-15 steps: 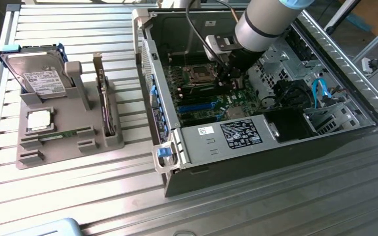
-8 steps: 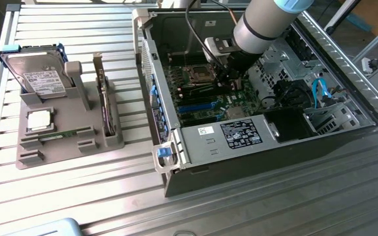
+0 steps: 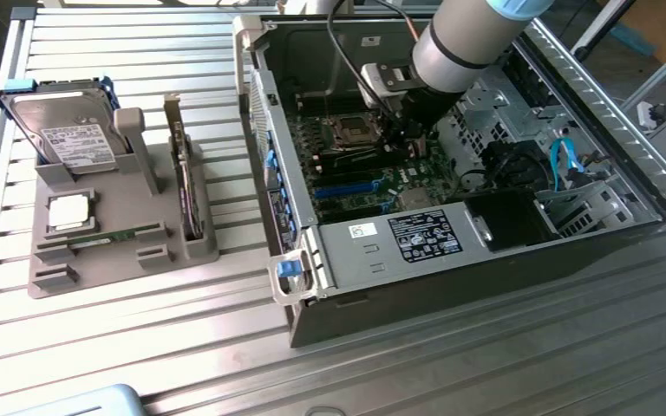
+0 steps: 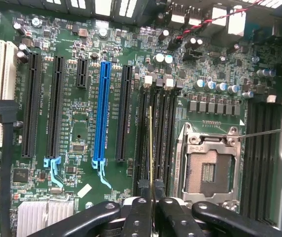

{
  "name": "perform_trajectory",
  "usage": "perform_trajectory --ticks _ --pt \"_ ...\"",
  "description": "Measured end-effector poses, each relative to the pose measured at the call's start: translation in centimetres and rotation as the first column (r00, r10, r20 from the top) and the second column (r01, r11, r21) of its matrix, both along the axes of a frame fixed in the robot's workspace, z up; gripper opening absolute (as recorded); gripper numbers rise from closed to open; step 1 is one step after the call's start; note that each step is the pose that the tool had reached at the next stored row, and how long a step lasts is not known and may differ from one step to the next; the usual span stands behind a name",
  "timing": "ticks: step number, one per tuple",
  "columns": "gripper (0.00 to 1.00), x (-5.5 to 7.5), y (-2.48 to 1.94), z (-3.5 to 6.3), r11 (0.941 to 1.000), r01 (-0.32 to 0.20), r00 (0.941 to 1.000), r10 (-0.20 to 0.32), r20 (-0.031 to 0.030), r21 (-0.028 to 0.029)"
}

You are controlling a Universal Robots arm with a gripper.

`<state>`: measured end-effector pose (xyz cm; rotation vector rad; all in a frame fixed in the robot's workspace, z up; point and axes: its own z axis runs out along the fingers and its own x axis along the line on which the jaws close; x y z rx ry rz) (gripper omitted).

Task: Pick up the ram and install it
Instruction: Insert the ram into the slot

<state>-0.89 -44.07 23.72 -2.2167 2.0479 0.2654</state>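
Where the ram sits: the ram (image 4: 151, 148) shows edge-on as a thin pale line, held in the gripper (image 4: 151, 201) over the black memory slots (image 4: 166, 138) just beside the processor socket (image 4: 211, 168). I cannot tell whether its lower edge touches a slot.
Fingers: the two dark fingers (image 4: 138, 213) are closed on the stick, one against each flat face.
Arm: in the exterior view the gripper (image 3: 408, 130) is down inside the open computer case (image 3: 449, 303), over the motherboard and near the processor socket (image 3: 350, 132).
Slots: they run alongside the socket, between it and the blue expansion slot (image 4: 102, 113). The stick lies along their length, and those I can see look unfilled.
Tray: the grey tray (image 3: 90, 264) stands outside the case, well apart from the socket. It carries a thin green strip (image 3: 119, 236); I cannot say whether that is another stick.
Handling: probably very light and stiff, a thin board that bends only a little. Its chips and contact edge are likely fragile, and the smooth faces could slip under a loose pinch.
Where to hold: best by the flat faces near the upper edge, as here, keeping clear of the contact edge that enters the slot.
Progress: the pick-up looks done, and seating by the socket is not yet shown as finished.
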Motion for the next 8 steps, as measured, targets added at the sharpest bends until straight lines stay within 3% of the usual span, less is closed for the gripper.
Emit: perform_trajectory --ticks 2,7,8 --pt "0.12 0.0 0.0 1.53 1.0 0.0 1.0 0.0 -0.0002 -0.0008" --pt "0.12 0.0 0.0 2.76 1.0 0.0 1.0 0.0 -0.0001 -0.0034" --pt "0.12 0.0 0.01 2.79 1.0 0.0 1.0 0.0 -0.0001 -0.0094"
